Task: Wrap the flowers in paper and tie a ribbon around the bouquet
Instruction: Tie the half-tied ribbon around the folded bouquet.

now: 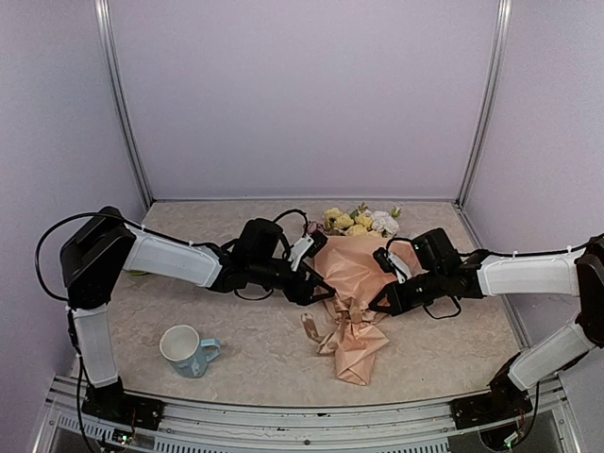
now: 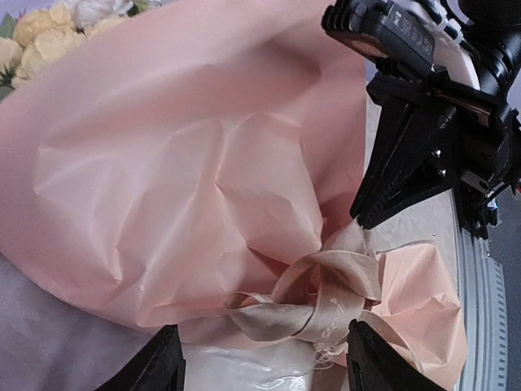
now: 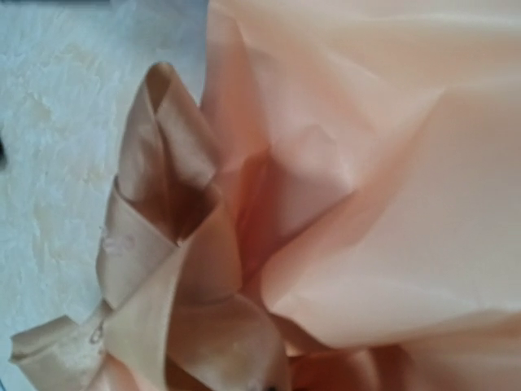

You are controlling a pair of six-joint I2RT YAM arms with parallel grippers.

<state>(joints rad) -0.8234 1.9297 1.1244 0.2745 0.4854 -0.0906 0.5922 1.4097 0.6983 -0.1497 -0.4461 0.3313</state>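
**Soft bouquet tied at the neck; left pincer spread, right pressed together**

The bouquet lies on the table between the two pincers. Its flowers are beyond both pincers, and its gathered neck is just ahead of the left pincer.

It looks light and yielding. The paper is thin and creased, likely to slide or tear if tugged. The satin ribbon looks limp and slippery. The safest hold is probably the bunched neck or the ribbon's loose ends, not the blooms or the open cone.

The left pincer's fingers are spread wide on either side of the ribbon loops and clasp nothing. The right pincer comes in from the right side of the neck with its fingers pressed together. Its tip meets ribbon and paper, but I cannot tell whether a strand is nipped.
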